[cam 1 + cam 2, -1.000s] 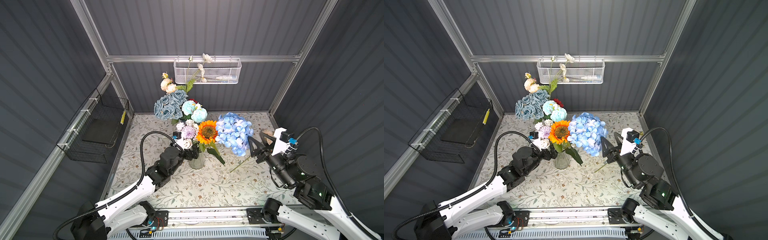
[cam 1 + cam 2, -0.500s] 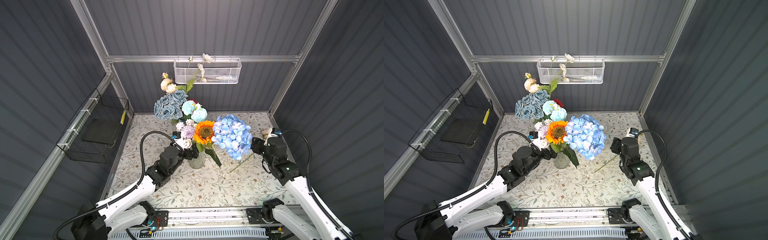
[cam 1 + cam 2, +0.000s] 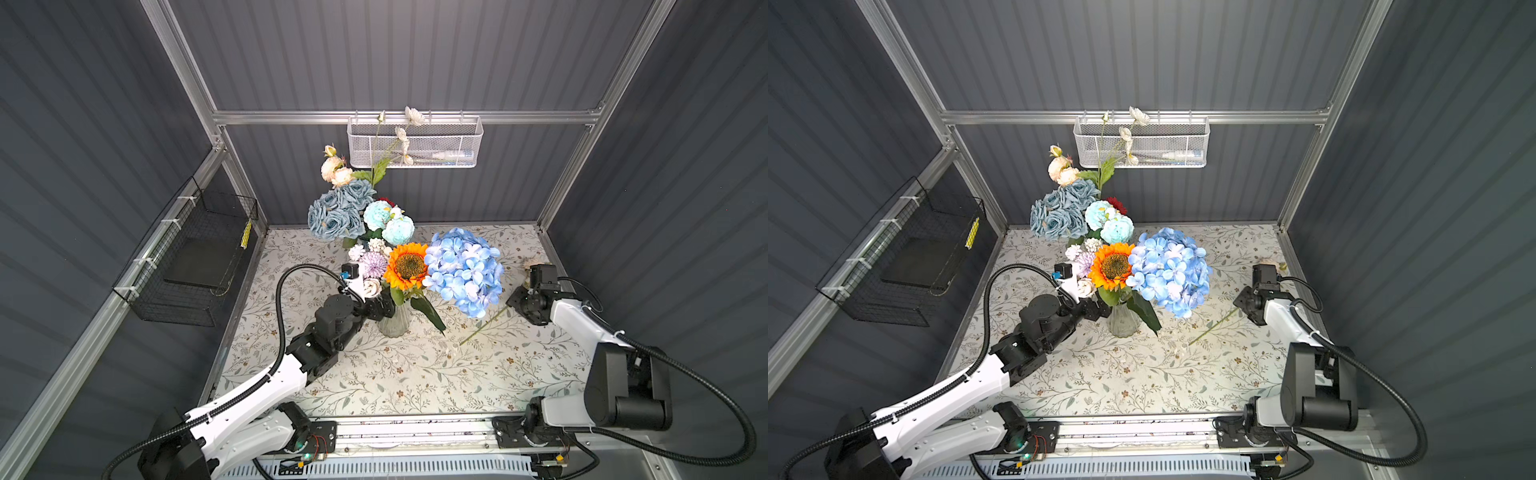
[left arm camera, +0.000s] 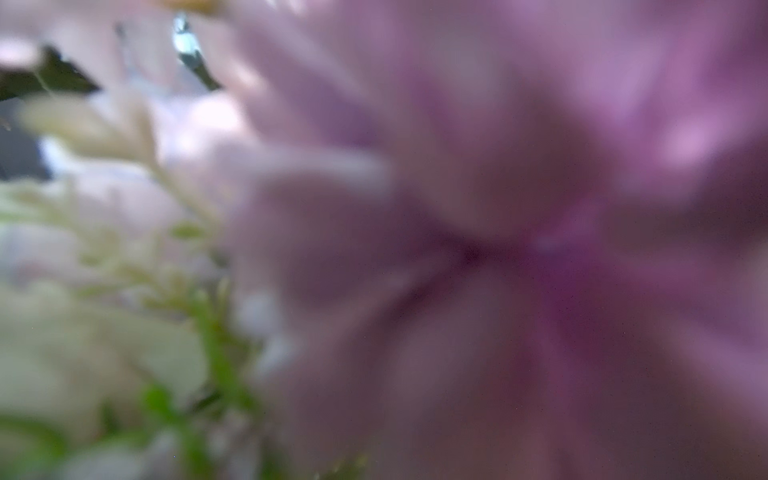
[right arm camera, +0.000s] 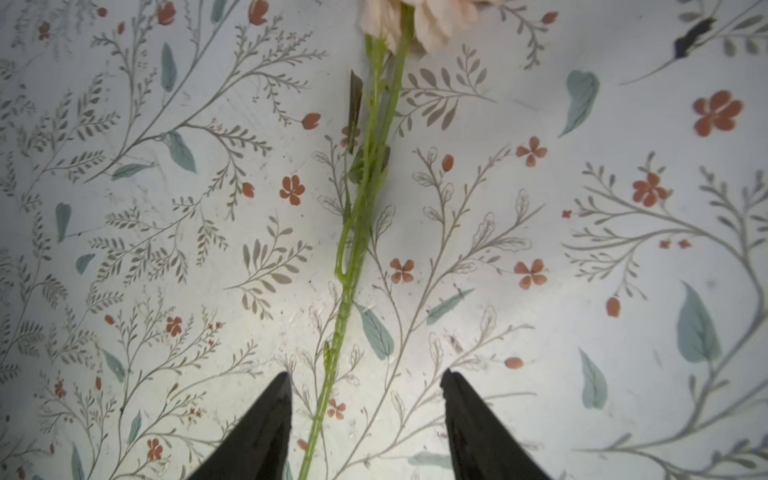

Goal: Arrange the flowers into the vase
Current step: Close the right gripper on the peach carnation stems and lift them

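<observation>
A clear glass vase (image 3: pixel 392 324) (image 3: pixel 1123 324) stands mid-table, packed with flowers: an orange sunflower (image 3: pixel 407 266), dusty-blue roses (image 3: pixel 336 214), aqua puffs (image 3: pixel 397 228) and a big blue hydrangea (image 3: pixel 463 270) (image 3: pixel 1169 272). My left gripper (image 3: pixel 380 308) sits at the vase's neck under the blooms, and a blurred lilac bloom (image 4: pixel 498 249) fills its wrist view. One peach-cream flower (image 5: pixel 419 20) lies on the cloth at the right, its green stem (image 5: pixel 357 232) (image 3: pixel 482 328) running between the open fingers of my right gripper (image 5: pixel 365 376) (image 3: pixel 511 301), which do not touch it.
A white mesh basket (image 3: pixel 415 143) hangs on the back wall, and tall white blooms (image 3: pixel 413 116) rise in front of it. A black wire basket (image 3: pixel 187 266) hangs on the left wall. The arms' rail (image 3: pixel 415 428) runs along the table's front edge.
My right arm has dropped from beside the hydrangea to low over the stem lying at the right. The hydrangea has settled slightly left against the sunflower. The left arm has not moved.
</observation>
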`<control>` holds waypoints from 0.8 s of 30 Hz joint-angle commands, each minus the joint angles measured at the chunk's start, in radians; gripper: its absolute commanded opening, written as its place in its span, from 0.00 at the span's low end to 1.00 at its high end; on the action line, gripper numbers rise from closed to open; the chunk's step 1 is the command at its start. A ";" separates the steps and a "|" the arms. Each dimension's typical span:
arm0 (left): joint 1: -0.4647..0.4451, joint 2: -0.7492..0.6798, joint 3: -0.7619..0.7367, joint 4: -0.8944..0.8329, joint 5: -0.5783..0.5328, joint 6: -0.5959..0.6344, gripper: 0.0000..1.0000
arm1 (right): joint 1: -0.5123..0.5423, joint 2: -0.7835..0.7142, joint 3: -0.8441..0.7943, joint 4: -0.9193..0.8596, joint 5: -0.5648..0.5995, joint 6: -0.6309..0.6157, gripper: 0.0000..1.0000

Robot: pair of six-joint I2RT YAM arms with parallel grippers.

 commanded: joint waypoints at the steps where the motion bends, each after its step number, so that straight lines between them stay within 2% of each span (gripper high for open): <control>1: 0.004 -0.020 -0.016 0.015 -0.008 -0.003 0.99 | -0.021 0.081 0.096 -0.073 -0.021 -0.038 0.54; 5: 0.004 -0.018 -0.014 0.015 -0.009 0.007 0.99 | -0.023 0.181 0.206 -0.118 0.038 -0.075 0.52; 10: 0.004 -0.017 -0.014 0.024 -0.007 0.007 0.99 | -0.030 0.300 0.310 -0.179 0.031 -0.096 0.51; 24: 0.004 0.000 -0.010 0.032 0.011 -0.002 0.99 | -0.070 0.442 0.374 -0.185 -0.008 -0.094 0.48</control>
